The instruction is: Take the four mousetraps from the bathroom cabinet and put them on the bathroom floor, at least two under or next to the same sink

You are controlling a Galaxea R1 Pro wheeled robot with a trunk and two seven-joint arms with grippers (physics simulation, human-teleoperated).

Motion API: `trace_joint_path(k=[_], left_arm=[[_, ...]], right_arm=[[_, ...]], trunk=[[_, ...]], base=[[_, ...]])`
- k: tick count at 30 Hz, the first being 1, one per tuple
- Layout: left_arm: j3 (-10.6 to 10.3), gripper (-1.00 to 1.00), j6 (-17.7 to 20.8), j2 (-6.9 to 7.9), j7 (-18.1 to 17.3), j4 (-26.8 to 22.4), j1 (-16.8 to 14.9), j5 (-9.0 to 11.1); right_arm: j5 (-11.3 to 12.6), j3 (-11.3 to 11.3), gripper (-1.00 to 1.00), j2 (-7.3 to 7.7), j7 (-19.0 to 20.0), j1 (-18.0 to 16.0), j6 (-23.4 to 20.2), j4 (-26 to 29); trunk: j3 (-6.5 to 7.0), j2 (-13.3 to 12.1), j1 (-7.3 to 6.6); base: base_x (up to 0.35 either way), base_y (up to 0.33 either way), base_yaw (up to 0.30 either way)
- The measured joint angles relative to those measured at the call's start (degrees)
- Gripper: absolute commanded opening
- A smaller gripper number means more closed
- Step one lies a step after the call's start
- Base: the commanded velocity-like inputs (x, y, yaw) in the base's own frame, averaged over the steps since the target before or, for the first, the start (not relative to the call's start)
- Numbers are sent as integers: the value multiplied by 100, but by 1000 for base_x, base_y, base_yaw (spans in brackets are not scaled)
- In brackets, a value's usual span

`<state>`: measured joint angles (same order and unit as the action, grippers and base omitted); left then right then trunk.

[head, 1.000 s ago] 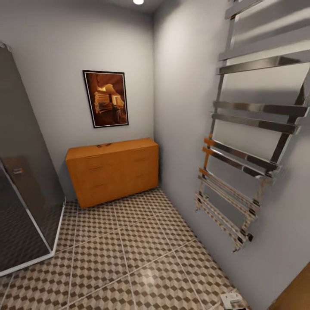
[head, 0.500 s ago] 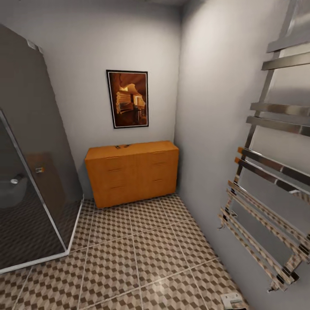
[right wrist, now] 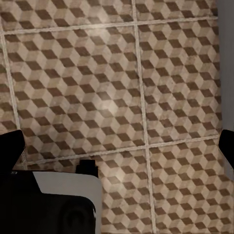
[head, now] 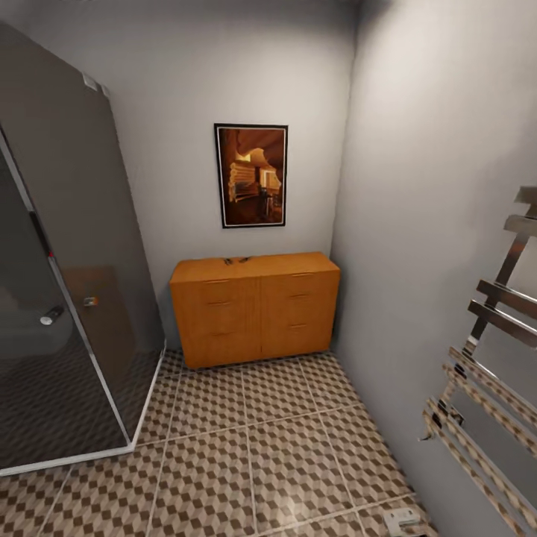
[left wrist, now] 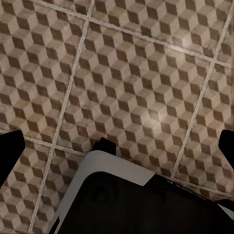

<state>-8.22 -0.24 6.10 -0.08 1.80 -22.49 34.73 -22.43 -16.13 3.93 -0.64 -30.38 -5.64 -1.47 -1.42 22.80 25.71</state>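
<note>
Head view shifted; cabinet (head: 255, 309) now centred.

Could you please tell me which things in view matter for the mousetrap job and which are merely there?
Belong to the job:
cabinet
small dark items on its top, perhaps mousetraps, too small to tell
bathroom floor

Just there:
framed picture
glass shower enclosure
chrome towel rail

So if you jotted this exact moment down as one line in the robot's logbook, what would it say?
phase: approaching | cabinet: ahead at far wall, drawers shut | mousetraps: small dark items on its top | bathroom floor: tiled | left gripper: open | right gripper: open
</note>
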Motion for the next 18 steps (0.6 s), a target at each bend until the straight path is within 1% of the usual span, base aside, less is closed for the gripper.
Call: trace_joint_path(k=[18], left_arm=[[0,100,0,-1,0,0,-4,0]], right_arm=[[0,0,100,0,6,10,0,0]], trunk=[[134,9,2]], base=[[342,0,122]])
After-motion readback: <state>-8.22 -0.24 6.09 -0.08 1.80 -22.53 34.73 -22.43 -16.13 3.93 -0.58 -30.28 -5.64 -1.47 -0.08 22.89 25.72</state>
